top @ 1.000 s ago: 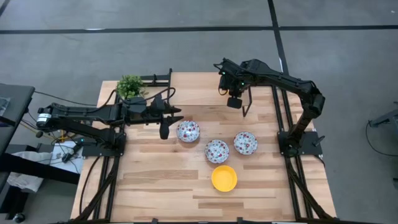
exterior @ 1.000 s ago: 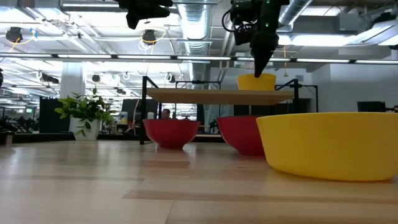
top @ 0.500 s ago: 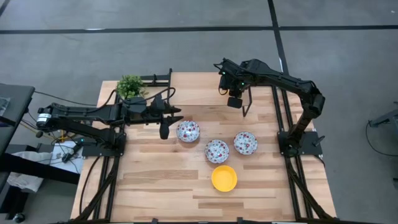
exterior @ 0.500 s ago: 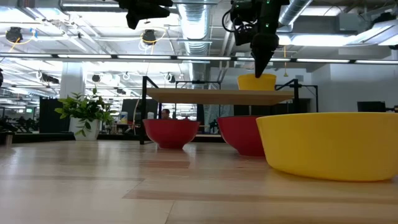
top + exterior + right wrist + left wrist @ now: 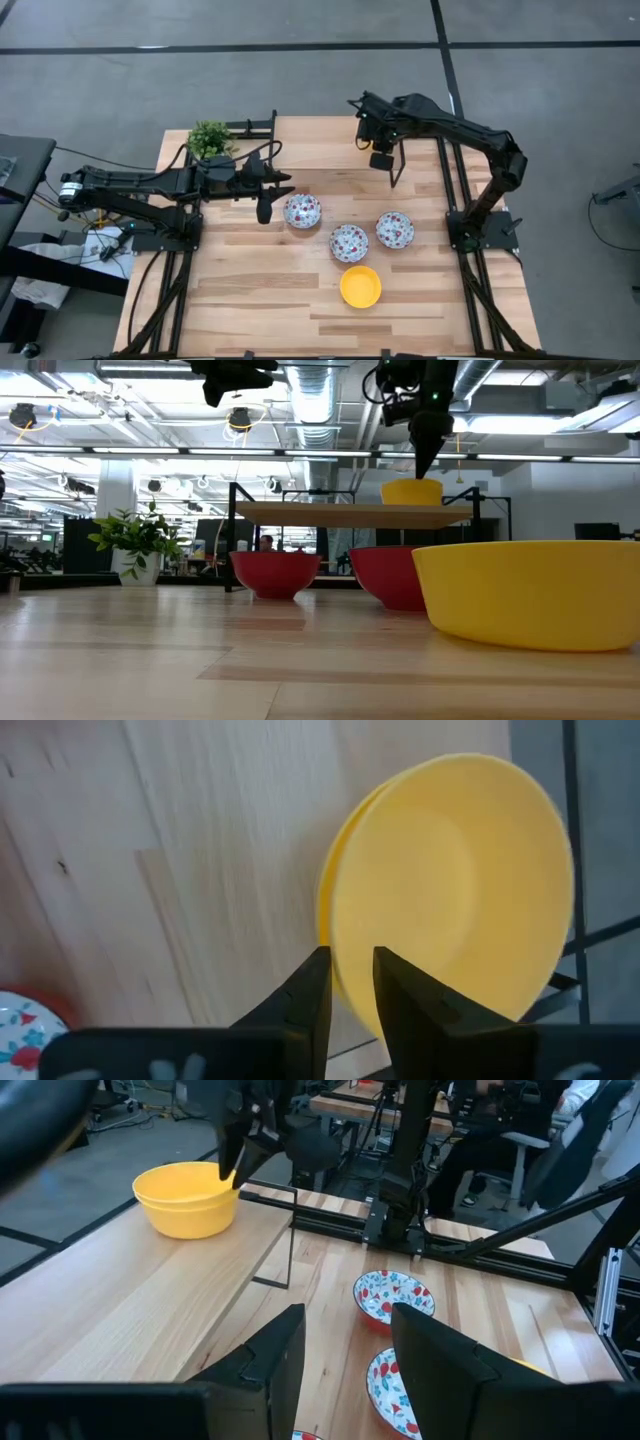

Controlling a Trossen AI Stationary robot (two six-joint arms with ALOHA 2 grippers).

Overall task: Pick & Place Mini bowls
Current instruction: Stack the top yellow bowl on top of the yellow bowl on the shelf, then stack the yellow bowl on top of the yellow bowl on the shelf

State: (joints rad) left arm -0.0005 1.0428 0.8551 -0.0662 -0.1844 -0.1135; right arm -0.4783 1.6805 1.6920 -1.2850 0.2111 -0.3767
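Observation:
Three white floral mini bowls (image 5: 302, 210), (image 5: 349, 242), (image 5: 395, 229) and one yellow mini bowl (image 5: 360, 286) rest on their bases on the table. More yellow bowl rims, seemingly two nested (image 5: 450, 890), sit on a raised wooden shelf (image 5: 150, 1280) at the table's far side; they also show in the low view (image 5: 412, 491). My right gripper (image 5: 352, 965) hangs just above them, pointing down, with a narrow gap between its fingers and nothing in it. My left gripper (image 5: 264, 210) is open and empty, high above the table, left of the nearest floral bowl.
A small green potted plant (image 5: 209, 138) stands at the table's far left corner. The shelf stands on thin black legs (image 5: 292, 1235). Bare wood lies along the table's near left part (image 5: 230, 300).
My right gripper has risen a little off the yellow bowls on the shelf and gone slightly toward the table's right edge. The bowls have stayed where they were.

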